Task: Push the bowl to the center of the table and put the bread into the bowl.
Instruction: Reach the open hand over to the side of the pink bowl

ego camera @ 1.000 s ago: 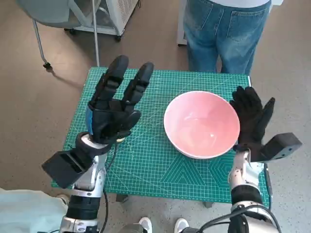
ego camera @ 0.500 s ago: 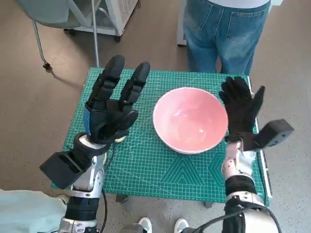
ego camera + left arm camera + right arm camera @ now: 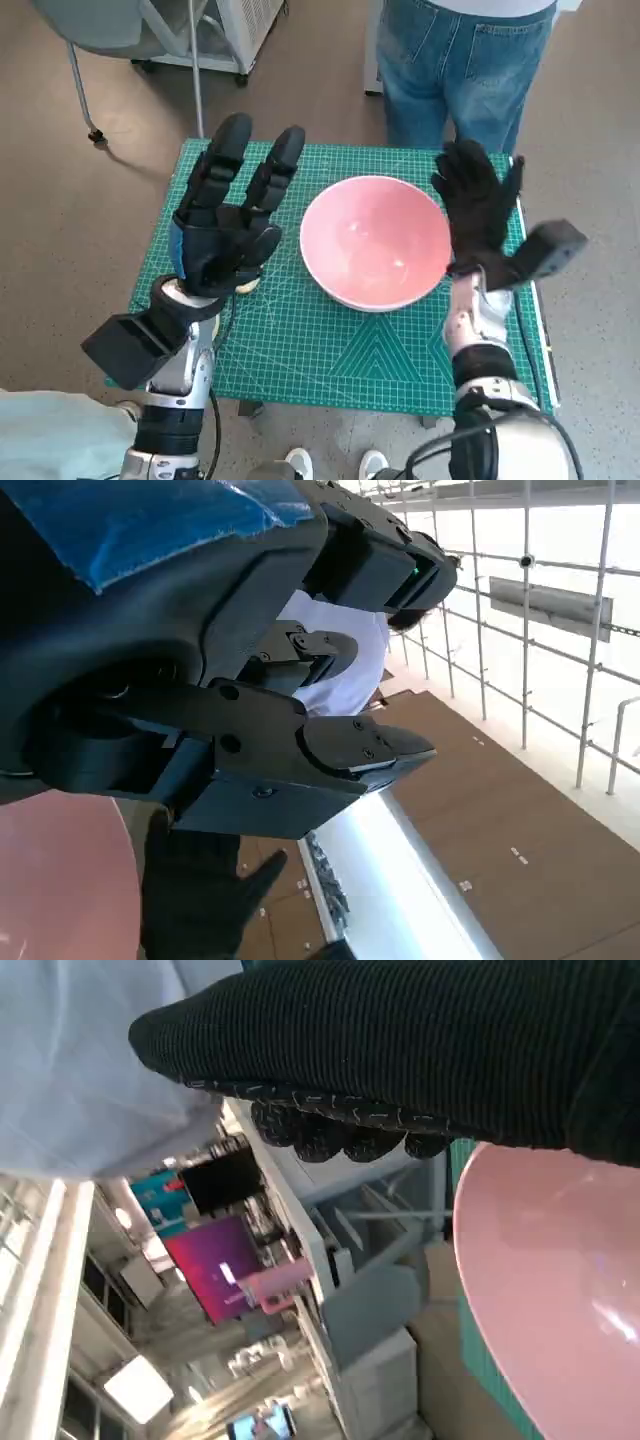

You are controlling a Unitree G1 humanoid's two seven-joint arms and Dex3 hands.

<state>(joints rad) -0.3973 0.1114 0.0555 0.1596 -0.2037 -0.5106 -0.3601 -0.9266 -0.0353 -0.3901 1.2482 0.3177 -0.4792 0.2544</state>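
Nearest, two pale forearms rising from below over the front edge of a small table (image 3: 300,360) covered by a green cutting mat printed with a pale grid and diagonals. Left hand (image 3: 228,215) black and hard-shelled, blue tape at its back, fingers spread and raised above the mat's left half, holding nothing. A sliver of something pale, possibly the bread (image 3: 247,286), just showing under that hand's heel; too hidden to be sure. Right hand (image 3: 478,212) in a black knitted glove, fingers apart and flat, set against the right rim of the bowl (image 3: 375,240). Bowl smooth, glossy pink, round and deep, empty, sitting a little right of the mat's middle. Open green mat in front of the bowl and between bowl and left hand; only a narrow strip beyond the glove to the right edge. Farther off, brown floor all around, a person in blue jeans (image 3: 455,65) standing close to the far right corner, a chair base and a white wheeled unit at far left.
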